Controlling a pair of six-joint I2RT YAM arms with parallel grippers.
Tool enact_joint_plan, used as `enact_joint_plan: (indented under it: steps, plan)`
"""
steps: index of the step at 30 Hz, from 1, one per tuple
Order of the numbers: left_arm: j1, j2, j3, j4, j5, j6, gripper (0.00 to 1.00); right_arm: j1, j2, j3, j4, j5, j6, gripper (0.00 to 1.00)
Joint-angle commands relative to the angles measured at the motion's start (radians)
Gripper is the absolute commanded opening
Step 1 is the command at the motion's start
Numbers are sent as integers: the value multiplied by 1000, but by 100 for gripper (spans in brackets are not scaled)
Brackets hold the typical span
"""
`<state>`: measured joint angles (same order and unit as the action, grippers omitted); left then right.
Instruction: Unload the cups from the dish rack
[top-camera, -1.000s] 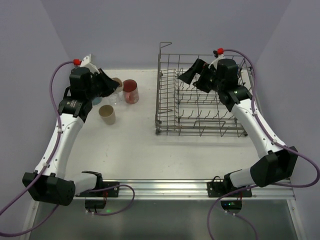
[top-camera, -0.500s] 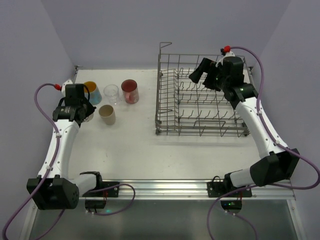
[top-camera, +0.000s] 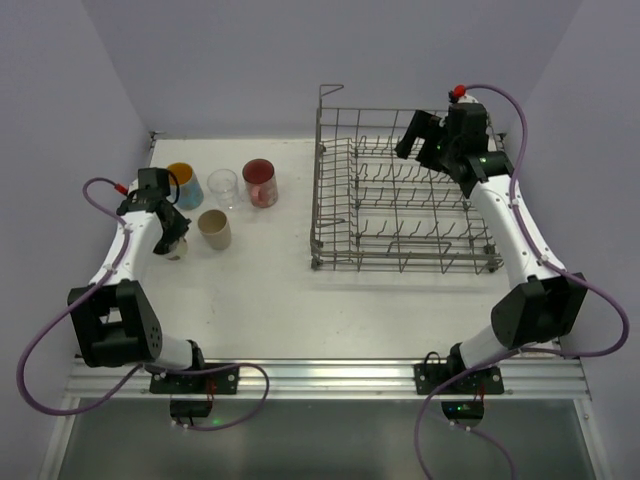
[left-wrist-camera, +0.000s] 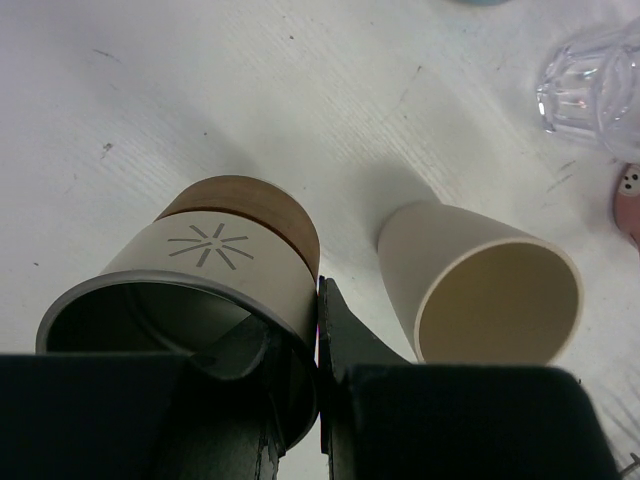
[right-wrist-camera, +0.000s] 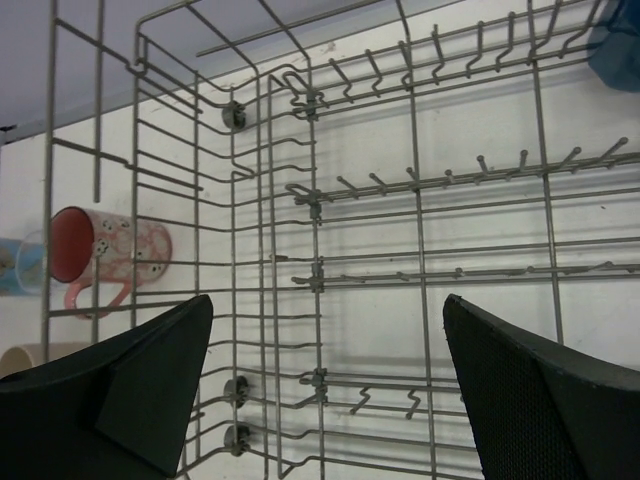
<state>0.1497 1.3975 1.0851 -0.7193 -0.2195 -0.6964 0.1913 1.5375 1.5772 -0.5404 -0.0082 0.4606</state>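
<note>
Left gripper (left-wrist-camera: 290, 325) first: clenched on the rim of a star-marked beige cup (left-wrist-camera: 225, 250), one finger inside the grey interior, the other pressed to the outer wall. Brown base of that cup low over the white table (top-camera: 270, 300), near the left edge; touching or just lifted, cannot tell. Just to its right, apart from it, a plain beige cup (left-wrist-camera: 480, 290), upright and mouth up. Farther back, a row of three standing on the table: light blue mug (top-camera: 183, 184) with orange inside at the left, clear glass (top-camera: 222, 187) just beside it, then a pink-red mug (top-camera: 261, 182) with pale spots and a handle, seen through the wires from the right wrist. To the right of the row, well apart from it, the dish rack (top-camera: 318, 200), a grey wire basket with tall grid sides and rows of upright prongs, on the right half of the table. Over its far right corner, the right gripper (right-wrist-camera: 325, 300), released, jaws spread wide, grasping nothing, aimed across the prongs. At the upper right corner of the right wrist view, a dark blue shape (right-wrist-camera: 615, 45), cropped; what it is, cannot tell.
</note>
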Motion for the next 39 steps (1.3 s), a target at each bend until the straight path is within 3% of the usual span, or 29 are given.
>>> enact_joint_plan:
  steps: [1, 25, 36, 39]
  plan:
    - [19, 43, 21, 81, 8, -29, 0, -26, 18, 41, -24, 50, -36, 99]
    - [80, 210, -1, 161, 144, 6, 1, -29, -4, -5, -15, 62, -42, 99]
    - [86, 245, -25, 198, 177, 24, 14, -27, -2, -26, -4, 51, -40, 99]
    - [91, 247, -36, 205, 184, 26, 22, -29, -2, -31, -1, 47, -40, 99]
